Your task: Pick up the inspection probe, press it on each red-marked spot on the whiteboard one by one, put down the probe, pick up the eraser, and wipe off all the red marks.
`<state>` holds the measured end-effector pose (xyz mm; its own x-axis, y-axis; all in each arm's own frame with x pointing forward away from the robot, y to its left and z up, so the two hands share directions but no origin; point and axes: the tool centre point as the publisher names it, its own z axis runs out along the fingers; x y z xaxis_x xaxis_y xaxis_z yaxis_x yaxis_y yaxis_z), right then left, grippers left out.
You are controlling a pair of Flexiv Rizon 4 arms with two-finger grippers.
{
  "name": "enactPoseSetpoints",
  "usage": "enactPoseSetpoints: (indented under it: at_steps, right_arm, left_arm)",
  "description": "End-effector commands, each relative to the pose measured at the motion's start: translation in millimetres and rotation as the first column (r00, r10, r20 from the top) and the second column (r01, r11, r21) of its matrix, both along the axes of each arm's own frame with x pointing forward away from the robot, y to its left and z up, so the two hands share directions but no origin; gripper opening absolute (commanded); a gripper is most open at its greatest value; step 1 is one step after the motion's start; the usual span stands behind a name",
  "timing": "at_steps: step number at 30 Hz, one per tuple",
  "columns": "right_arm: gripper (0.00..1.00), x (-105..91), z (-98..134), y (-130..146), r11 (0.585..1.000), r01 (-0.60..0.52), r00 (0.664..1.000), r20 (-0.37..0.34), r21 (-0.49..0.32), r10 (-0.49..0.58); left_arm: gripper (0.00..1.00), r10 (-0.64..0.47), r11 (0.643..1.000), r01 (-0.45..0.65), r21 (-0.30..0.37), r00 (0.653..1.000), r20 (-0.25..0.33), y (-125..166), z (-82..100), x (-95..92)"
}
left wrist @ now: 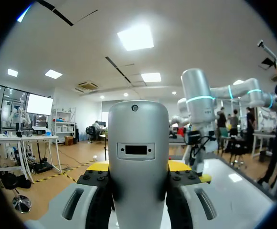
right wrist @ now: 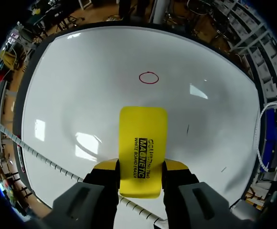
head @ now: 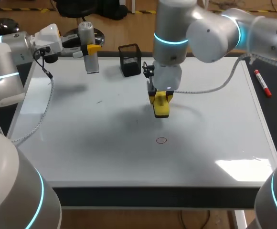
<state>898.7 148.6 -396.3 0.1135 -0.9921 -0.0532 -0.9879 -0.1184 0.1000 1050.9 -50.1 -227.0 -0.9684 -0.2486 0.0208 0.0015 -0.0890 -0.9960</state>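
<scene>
Across the whiteboard [head: 105, 152] one red circle [head: 161, 140] is showing. Near it we are clamping the eraser [head: 161, 109] in our right end effector [head: 160, 98], and well apart from it the probe [head: 87, 33] in our left end effector [head: 89, 49].

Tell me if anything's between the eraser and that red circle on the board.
Nothing visible does. Only bare whiteboard lies between the eraser, held in the right claw, and the red circle ahead of it.
</scene>
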Motion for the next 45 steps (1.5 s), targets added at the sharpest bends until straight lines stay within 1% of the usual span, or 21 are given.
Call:
enactPoseSetpoints:
  at_steps: [1,10,18,23,35,45]
  right_arm:
    - [0.00,5.8,-6.0,4.7,1.000,-0.004,1.000,-0.011,-0.010,0.004]
    - [0.00,8.1,-16.1,8.0,1.000,-0.018,1.000,-0.021,-0.010,0.017]
    - [0.00,14.8,-19.7,6.6,0.998,-0.043,0.999,0.002,-0.044,0.043]
    - [0.00,19.0,-22.9,5.8,0.998,-0.029,1.000,0.011,-0.050,0.029]
    - [0.00,15.8,-30.8,2.9,0.997,-0.004,0.999,0.047,-0.074,0.007]
    - [0.00,14.8,-41.0,-5.7,0.997,0.006,0.999,0.053,-0.078,-0.002]
  left_arm:
    - [0.00,0.000,1.000,0.000,-0.001,1.000,0.002,-0.2,0.2,0.1]
    - [0.00,0.000,1.000,0.000,-0.001,1.000,0.002,-0.2,0.2,0.1]
    - [0.00,0.000,1.000,0.000,-0.001,1.000,0.002,-0.2,0.2,0.1]
    - [0.00,0.000,1.000,0.000,-0.001,1.000,0.002,-0.2,0.2,0.1]
    - [0.00,0.000,1.000,0.000,-0.001,1.000,0.002,-0.2,0.2,0.1]
    - [0.00,0.000,1.000,0.000,-0.001,1.000,0.002,-0.2,0.2,0.1]
